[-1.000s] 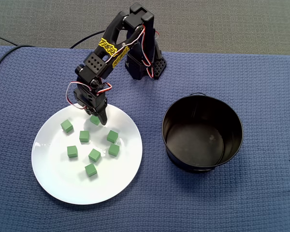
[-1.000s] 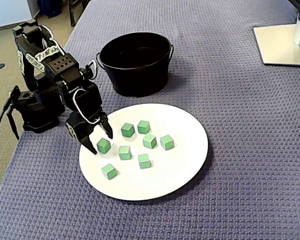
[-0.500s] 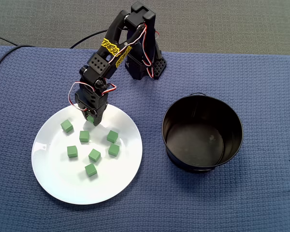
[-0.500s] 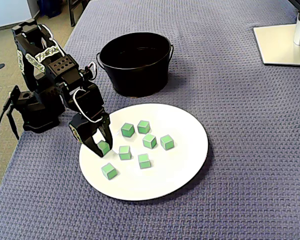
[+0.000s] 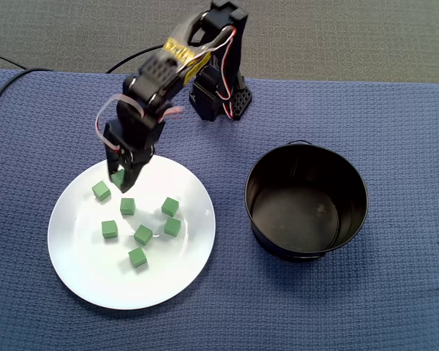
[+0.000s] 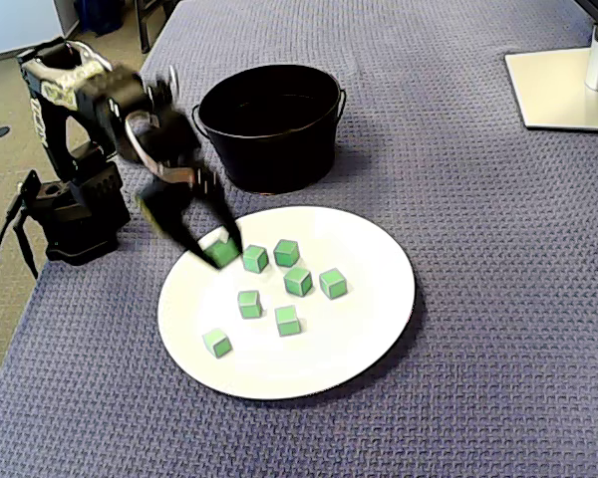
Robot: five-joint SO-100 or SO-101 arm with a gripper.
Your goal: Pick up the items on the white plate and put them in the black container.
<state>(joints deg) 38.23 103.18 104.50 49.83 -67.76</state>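
Observation:
A white plate (image 5: 80, 270) (image 6: 359, 339) lies on the blue cloth with several small green cubes on it. My gripper (image 5: 121, 181) (image 6: 217, 254) is shut on one green cube (image 5: 117, 178) (image 6: 222, 249). It holds that cube a little above the plate's edge nearest the arm base. The arm looks motion-blurred in a fixed view. The black container (image 5: 307, 252) (image 6: 269, 159), a round bucket with nothing inside, stands beside the plate and apart from the gripper.
The arm's black base (image 5: 219, 99) (image 6: 75, 214) sits at the cloth's edge behind the plate. A white monitor stand foot (image 6: 563, 90) lies in the far corner. A black cable (image 5: 0, 80) runs off the cloth's left side.
The gripper shut on a green cube at the plate's rim and lifted it off the plate. The arm has risen; the other cubes have not moved.

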